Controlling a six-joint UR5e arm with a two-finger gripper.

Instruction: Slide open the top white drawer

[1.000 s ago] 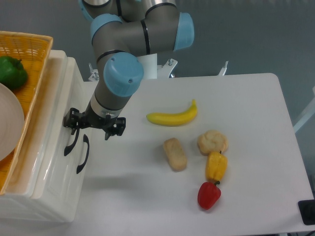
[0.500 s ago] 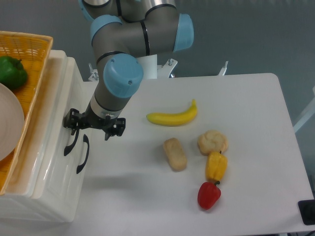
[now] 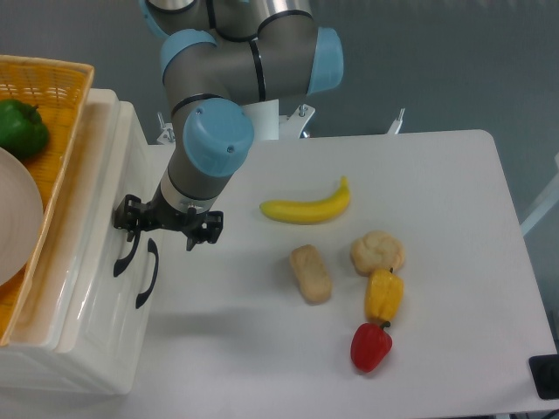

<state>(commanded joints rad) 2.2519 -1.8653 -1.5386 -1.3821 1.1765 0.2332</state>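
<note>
The white cabinet stands at the left, seen from above. The top white drawer [image 3: 103,262] looks closed, with its black arched handle [image 3: 125,253] on the front. The lower drawer's handle [image 3: 148,273] sits just right of it. My gripper [image 3: 168,225] hangs in front of the cabinet, just above the handles. Its jaws stand wide apart. The left finger [image 3: 129,216] is right by the upper end of the top drawer's handle; I cannot tell if it touches. The right finger [image 3: 205,228] is over the table. It holds nothing.
A wicker basket [image 3: 65,113] with a green pepper [image 3: 21,127] and a white plate [image 3: 13,223] sits on the cabinet. On the table [image 3: 437,192] lie a banana [image 3: 306,205], two bread pieces [image 3: 311,273] [image 3: 377,251], a yellow pepper [image 3: 383,294] and a red pepper [image 3: 371,346].
</note>
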